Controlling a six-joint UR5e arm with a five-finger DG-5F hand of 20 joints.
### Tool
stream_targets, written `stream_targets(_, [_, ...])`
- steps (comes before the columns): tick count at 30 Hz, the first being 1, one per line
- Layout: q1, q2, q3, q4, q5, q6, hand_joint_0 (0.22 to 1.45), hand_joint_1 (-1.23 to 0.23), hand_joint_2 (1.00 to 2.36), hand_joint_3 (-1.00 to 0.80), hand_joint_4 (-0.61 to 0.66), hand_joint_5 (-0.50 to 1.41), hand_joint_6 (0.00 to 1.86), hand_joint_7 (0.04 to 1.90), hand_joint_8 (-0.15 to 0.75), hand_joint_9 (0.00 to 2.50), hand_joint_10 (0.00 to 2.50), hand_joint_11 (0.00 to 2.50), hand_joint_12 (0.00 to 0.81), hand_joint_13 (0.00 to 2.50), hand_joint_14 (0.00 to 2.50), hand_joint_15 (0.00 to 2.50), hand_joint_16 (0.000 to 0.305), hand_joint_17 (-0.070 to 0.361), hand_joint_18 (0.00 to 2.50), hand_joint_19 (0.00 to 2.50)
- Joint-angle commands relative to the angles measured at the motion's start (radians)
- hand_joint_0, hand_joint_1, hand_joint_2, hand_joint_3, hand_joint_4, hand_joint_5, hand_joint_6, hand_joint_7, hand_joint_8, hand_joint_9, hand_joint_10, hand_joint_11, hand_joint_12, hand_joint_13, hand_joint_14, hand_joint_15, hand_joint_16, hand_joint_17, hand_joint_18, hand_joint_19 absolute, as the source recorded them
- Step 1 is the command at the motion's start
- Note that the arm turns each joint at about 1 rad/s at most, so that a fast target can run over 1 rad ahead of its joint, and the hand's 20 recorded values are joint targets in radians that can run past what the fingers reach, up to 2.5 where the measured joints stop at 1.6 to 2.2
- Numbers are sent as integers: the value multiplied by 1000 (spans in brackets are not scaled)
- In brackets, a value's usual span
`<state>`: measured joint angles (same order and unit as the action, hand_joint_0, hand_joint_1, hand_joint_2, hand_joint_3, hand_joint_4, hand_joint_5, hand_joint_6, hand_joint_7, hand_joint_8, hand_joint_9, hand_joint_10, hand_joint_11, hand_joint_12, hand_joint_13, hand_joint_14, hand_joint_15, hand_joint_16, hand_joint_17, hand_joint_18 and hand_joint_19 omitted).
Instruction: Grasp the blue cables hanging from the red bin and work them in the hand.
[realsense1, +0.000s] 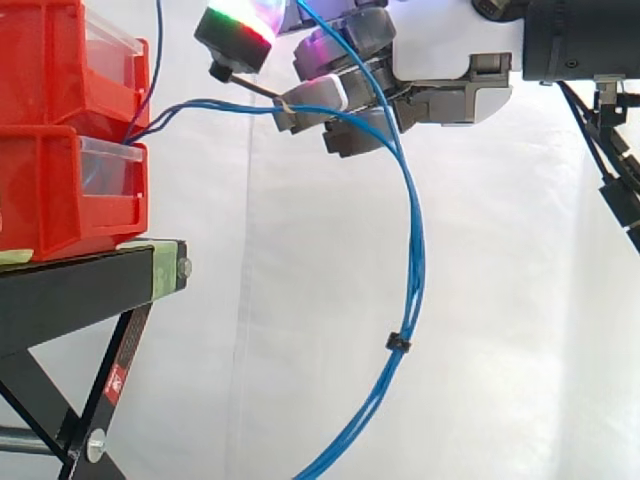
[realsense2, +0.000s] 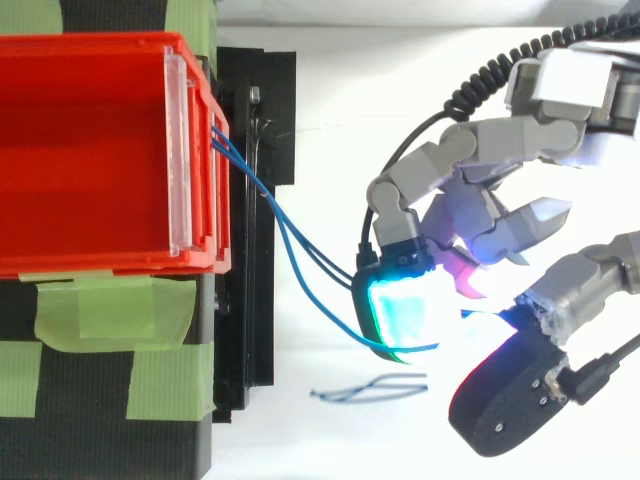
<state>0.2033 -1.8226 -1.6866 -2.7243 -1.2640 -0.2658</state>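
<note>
Curled fingers (realsense1: 315, 95) of hand (realsense1: 450, 95) clamp blue cables (realsense1: 418, 260); cables run from front of stacked red bins (realsense1: 40, 60), loop downward.

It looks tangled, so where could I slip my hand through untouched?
Free: between the black stand and the hanging loop of blue cables; also right of the loop, under the hand. Crowded: between the red bins and the hand, where cables stretch.

The side view looks level and close past the red bins (realsense1: 60, 200), the top view looks straight down from near, and both share the bins, blue cables (realsense1: 415, 250) and hand (realsense1: 440, 95).
</note>
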Motion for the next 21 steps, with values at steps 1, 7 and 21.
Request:
stream_targets(1, [-1, 0, -1, 0, 0, -1, 930, -710, 1012, -640, 135, 400, 592, 1363, 357, 650, 2500, 2005, 473, 847, 478, 1467, 54, 122, 1008, 1411])
stream_targets(7, [1, -1, -1, 0, 0, -1, 929, -711, 1013, -636, 133, 402, 589, 1367, 356, 658, 2500, 2023, 467, 865, 455, 1474, 54, 121, 1013, 1414])
stream_targets(21, [1, 0, 1, 0, 0, -1, 929, -714, 1015, -602, 112, 408, 600, 1358, 361, 686, 2500, 2049, 462, 942, 409, 1529, 54, 122, 1068, 1399])
